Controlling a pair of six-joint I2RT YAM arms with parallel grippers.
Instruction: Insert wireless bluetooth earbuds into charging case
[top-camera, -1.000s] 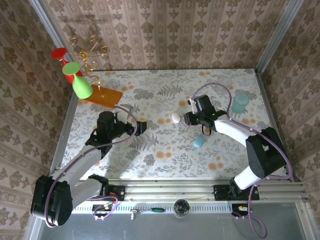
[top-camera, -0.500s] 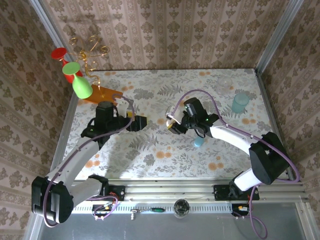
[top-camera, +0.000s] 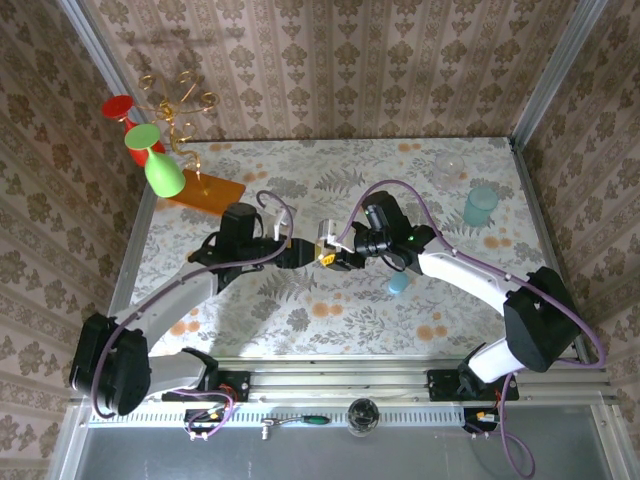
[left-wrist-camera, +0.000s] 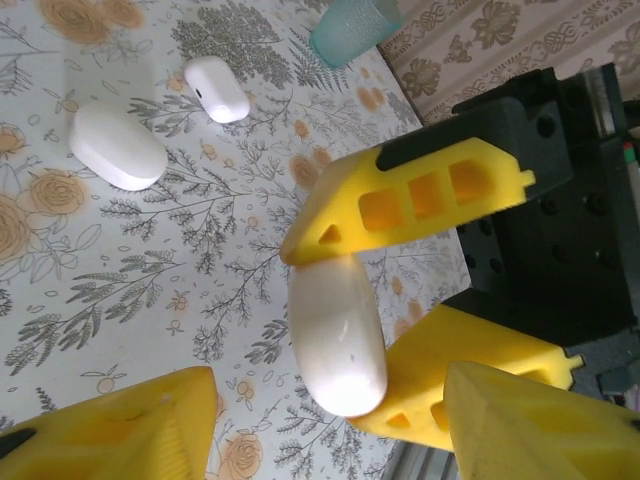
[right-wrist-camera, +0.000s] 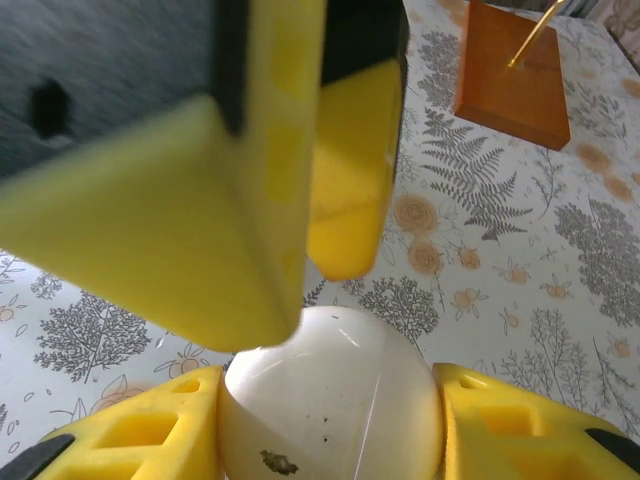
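R gripper (right-wrist-camera: 330, 430) is clamped on a white oval piece (left-wrist-camera: 337, 340), held up off the table (top-camera: 300, 170) approx mid-table. My L gripper (top-camera: 298, 256) sits at its 9 o'clock, nose to nose, jaws apart either side of the oval's free end. L wrist cam shows gaps, so no grip there. Another white piece lies flat on the table, at 10 o'clock from the oval in L wrist cam. A smaller pale capsule (left-wrist-camera: 217, 89) sits near that piece at 1 o'clock, not touching.
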